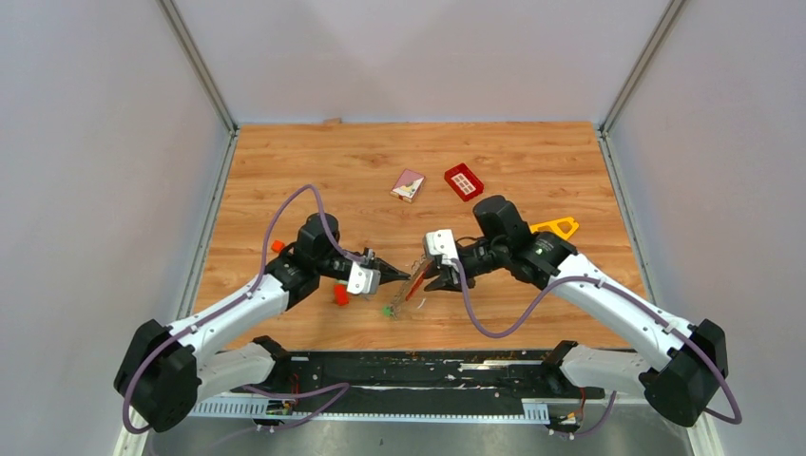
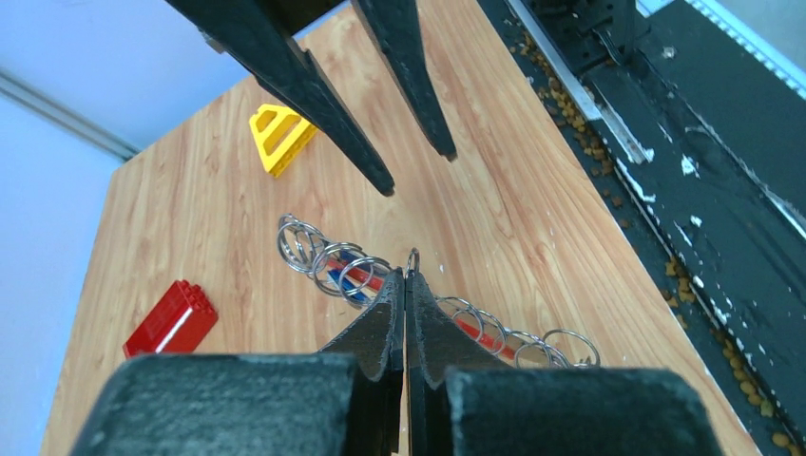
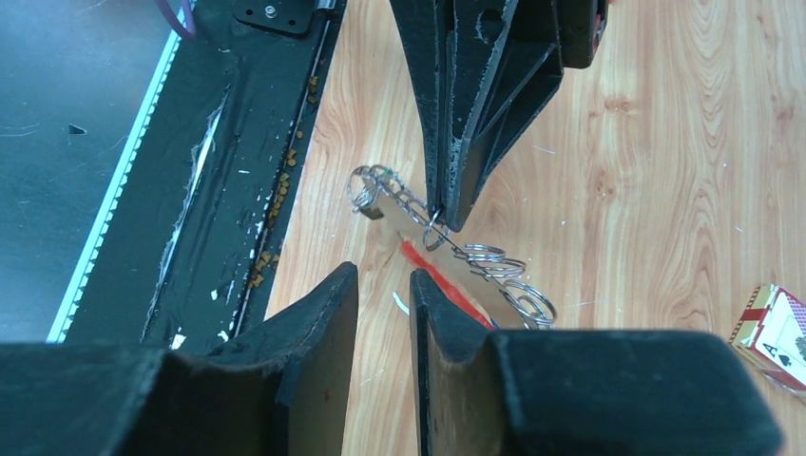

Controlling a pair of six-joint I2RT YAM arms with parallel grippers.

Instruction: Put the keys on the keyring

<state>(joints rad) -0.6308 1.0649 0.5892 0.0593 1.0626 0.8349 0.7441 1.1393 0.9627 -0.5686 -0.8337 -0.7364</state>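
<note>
The keyring [image 1: 415,275], a grey chain of metal rings on a red strip, lies between my two grippers. My left gripper [image 1: 404,277] is shut on one small ring of it [image 2: 412,259]. The chain runs both ways past the shut jaws in the left wrist view [image 2: 328,258]. A blue key head [image 2: 344,279] shows among the rings. A green-headed key [image 1: 387,310] lies at the chain's near end. My right gripper [image 1: 430,280] is open and empty, just right of the chain [image 3: 494,264], facing the left gripper [image 3: 445,211]. The right gripper also shows in its own wrist view [image 3: 382,275].
A small red block [image 1: 341,294] and an orange cube [image 1: 278,246] lie by the left arm. A red gridded tray [image 1: 463,180] and a card box [image 1: 408,184] sit further back. A yellow triangle frame [image 1: 556,227] lies beside the right arm. The black base rail [image 1: 428,370] runs along the near edge.
</note>
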